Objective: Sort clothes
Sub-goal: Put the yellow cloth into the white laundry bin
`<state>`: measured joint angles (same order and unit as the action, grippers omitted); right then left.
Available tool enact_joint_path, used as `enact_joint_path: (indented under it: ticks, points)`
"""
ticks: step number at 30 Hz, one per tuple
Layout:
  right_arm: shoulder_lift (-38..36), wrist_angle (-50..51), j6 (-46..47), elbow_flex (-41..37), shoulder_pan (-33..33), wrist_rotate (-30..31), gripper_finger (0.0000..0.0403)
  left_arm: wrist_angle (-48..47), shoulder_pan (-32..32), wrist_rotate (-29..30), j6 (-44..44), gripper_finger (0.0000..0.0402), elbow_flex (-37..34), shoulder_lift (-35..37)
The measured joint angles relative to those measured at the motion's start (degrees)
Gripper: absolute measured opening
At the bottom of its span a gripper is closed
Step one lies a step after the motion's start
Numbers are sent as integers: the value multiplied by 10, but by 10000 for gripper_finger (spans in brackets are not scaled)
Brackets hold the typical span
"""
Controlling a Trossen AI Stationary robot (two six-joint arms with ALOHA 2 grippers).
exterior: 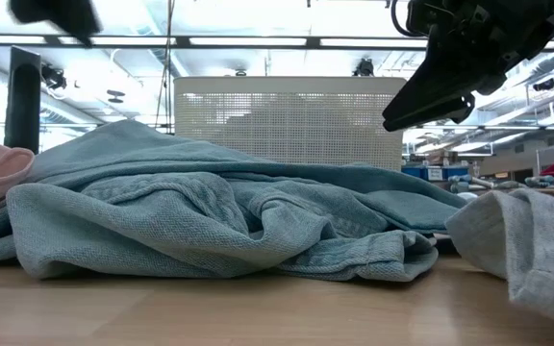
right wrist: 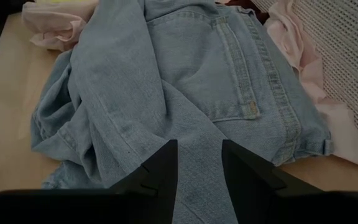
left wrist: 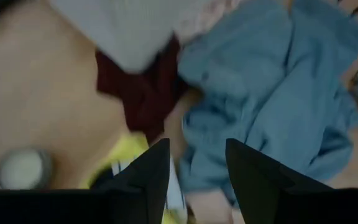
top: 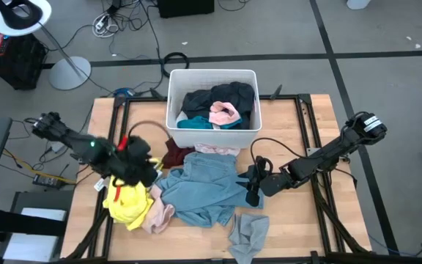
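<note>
- Wooden table (top: 299, 220) on a dark frame, cables trailing over the grey floor behind it; a white bin (top: 212, 75) stands at the table's far edge with dark, teal and pink clothes already inside.
- Still to be sorted are the light blue denim jeans (top: 207, 187) spread mid-table, a maroon piece (top: 176, 155) just beyond them, a yellow garment (top: 127, 204) and a pink one (top: 160, 218) beside it, and a grey cloth (top: 247, 235) towards the near edge.
- Right hand (top: 253, 185) hangs over the jeans' edge, fingers apart and empty — the right wrist view shows denim between and just ahead of the fingertips, the back pocket and waistband farther on.
- Left hand (top: 134, 167) hovers over the yellow garment, with the maroon piece and the jeans just ahead; its fingers stand apart, holding nothing.
- Judged step: the left hand taking the yellow garment. To do it well, come straight down onto a raised fold, not flat cloth, and bite through enough layers that the yellow cloth does not slide out.
- Lift high before carrying — the trailing cloth could otherwise drag the pink piece along.
- Keep the right hand clear of the yellow garment meanwhile.
</note>
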<state>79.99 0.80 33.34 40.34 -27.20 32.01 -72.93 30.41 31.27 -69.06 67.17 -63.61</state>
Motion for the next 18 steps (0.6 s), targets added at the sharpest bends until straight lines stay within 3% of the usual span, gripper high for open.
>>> enact_joint_path:
  ticks: [9,18]
  points:
    - [0,-1,2,0,0,-2,126,34,122,-55,-183,163,-109,-3]
    - [0,-3,5,0,-1,-2,126,75,173,-126,-272,163,-207,-3]
